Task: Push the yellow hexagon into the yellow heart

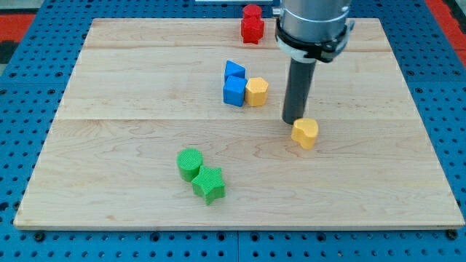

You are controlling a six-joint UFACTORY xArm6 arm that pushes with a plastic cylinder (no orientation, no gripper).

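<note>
- Sitting near the board's middle, the yellow hexagon (256, 91) touched a blue block (234, 91) on its left.
- The yellow heart (306, 133) lay toward the view's lower right, well apart.
- My tip (293, 121), a bare rod, stood just beside the heart's upper left.
- The arm hid the board's (131, 145) top edge there.

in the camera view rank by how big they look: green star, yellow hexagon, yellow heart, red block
1. green star, though it sits nearest the view's bottom
2. yellow heart
3. red block and yellow hexagon: too alike to rank
</note>
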